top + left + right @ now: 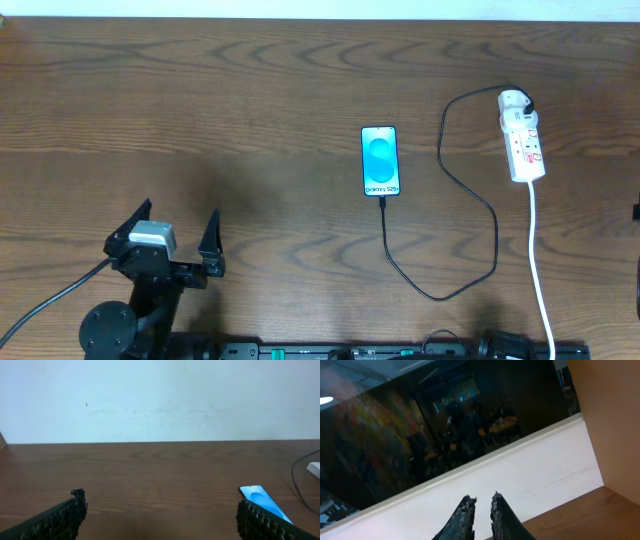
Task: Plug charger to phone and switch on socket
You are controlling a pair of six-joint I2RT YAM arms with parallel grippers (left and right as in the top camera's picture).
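Table (250, 100): work area. Left pincer (180, 212): jaws fully spread, empty. The power strip (525, 140) lies far to its right and ahead, beyond the phone (380, 160). Its switch position is unreadable, so I judge switching still due. The charger cable (496, 235) appears seated in the phone's near end — plugging apparently done. Right pincer (482, 497): almost closed, empty.

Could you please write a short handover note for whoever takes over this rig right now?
Left gripper: open, empty, at the front-left of the table.
Right gripper: shut, empty, pointing up toward the wall.
Phone lies mid-table; charger runs from the socket to its bottom edge and looks plugged in.
To do: the socket switch; whether it is on cannot be told.
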